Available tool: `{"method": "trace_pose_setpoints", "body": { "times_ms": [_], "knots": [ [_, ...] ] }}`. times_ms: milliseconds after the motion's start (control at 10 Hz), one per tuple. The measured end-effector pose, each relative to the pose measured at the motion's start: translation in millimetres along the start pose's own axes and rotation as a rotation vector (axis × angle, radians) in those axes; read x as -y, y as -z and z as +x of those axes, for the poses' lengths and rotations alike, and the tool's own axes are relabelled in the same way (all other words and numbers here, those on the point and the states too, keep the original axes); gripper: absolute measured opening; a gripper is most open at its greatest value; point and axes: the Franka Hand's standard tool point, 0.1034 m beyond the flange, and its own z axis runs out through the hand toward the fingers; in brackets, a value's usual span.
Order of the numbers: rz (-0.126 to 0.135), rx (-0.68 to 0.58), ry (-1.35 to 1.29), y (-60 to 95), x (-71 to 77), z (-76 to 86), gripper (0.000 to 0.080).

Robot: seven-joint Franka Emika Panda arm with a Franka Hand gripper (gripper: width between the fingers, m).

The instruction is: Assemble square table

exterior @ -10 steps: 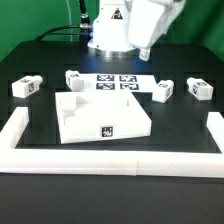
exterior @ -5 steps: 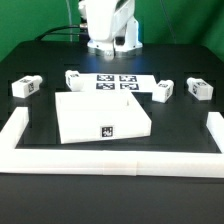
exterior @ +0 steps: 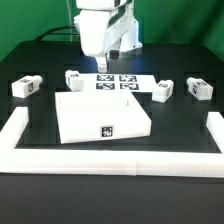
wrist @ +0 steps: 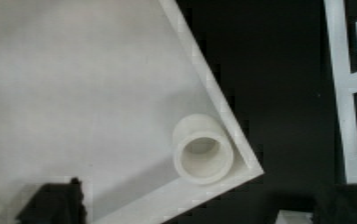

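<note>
The white square tabletop (exterior: 100, 115) lies in the middle of the black table with a tag on its front edge. In the wrist view one corner of it (wrist: 104, 90) shows, with a round socket (wrist: 201, 152). Several short white tagged legs lie apart behind it: one at the exterior view's far left (exterior: 25, 86), one nearer (exterior: 73, 78), and two on the right (exterior: 164, 91) (exterior: 200, 88). My gripper (exterior: 105, 63) hangs above the tabletop's far edge, open and empty. Its dark fingertips (wrist: 59, 203) straddle the socket corner, and the gripper (wrist: 201, 212) touches nothing.
The marker board (exterior: 115, 83) lies behind the tabletop and shows at the wrist view's edge (wrist: 356, 90). A long low white border wall (exterior: 110, 158) runs along the front and up both sides. The robot base stands at the back.
The gripper has swung from the exterior view's upper right to the left and come down over the tabletop's far edge. The tabletop and legs have not moved.
</note>
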Motion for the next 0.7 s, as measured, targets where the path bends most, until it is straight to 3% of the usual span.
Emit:
{"method": "trace_pose_setpoints", "body": {
  "times_ms": [100, 200, 300, 500, 700],
  "knots": [
    [-0.030, -0.005, 0.058, -2.2, -3.7, -2.3, 0.0650],
    [-0.090, -0.010, 0.163, -14.6, -4.1, -13.0, 0.0650],
    [-0.130, -0.003, 0.281, -23.9, -2.6, -24.2, 0.0650],
    [-0.205, 0.013, 0.425, -35.0, -7.1, -29.6, 0.0650],
    [-0.193, 0.015, 0.429, -38.8, -4.8, -29.6, 0.0650]
  ]
}}
